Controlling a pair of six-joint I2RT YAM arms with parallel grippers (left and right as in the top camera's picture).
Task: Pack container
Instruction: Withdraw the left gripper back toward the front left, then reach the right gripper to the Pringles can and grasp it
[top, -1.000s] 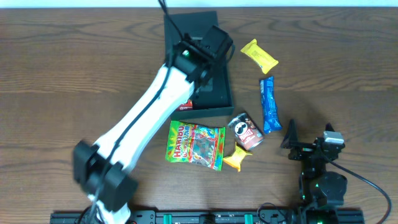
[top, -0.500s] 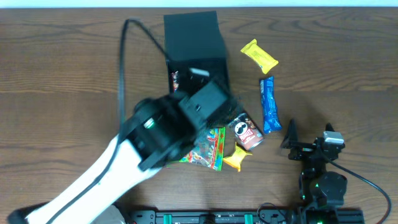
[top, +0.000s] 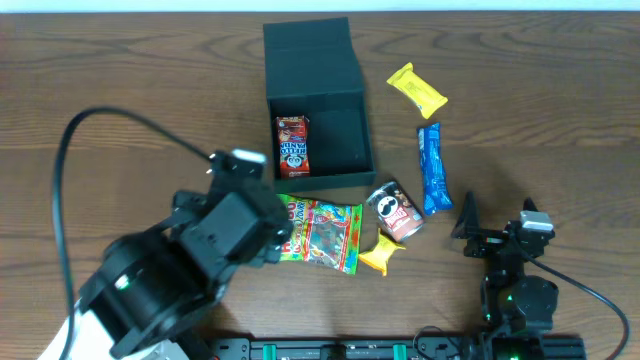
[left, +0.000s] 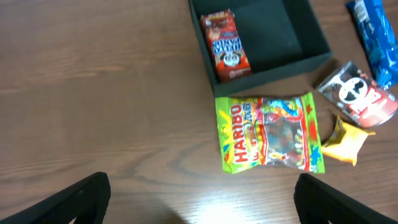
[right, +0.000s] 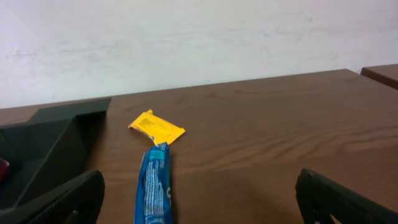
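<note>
The container (top: 340, 130) is a dark square box standing open, its lid flap (top: 307, 50) folded back on the far side. A red snack packet (top: 292, 145) lies inside against its left wall. My left arm (top: 215, 235) hovers in front of the box and to its left. The left gripper (left: 200, 206) is open and empty above bare wood, with the container (left: 273, 31) and red packet (left: 227, 46) ahead of it. My right gripper (right: 202, 205) rests open and empty at the front right, and the container's corner (right: 43, 146) shows at its left.
A green Haribo bag (top: 318, 232) lies just in front of the box. Right of it are a small Pringles can (top: 397, 210) and a crumpled yellow packet (top: 382, 250). A blue packet (top: 433, 168) and a yellow bar (top: 417, 88) lie right of the box.
My left arm has pulled back from over the box toward the front left, and its gripper has opened. The red packet now shows lying in the box.
</note>
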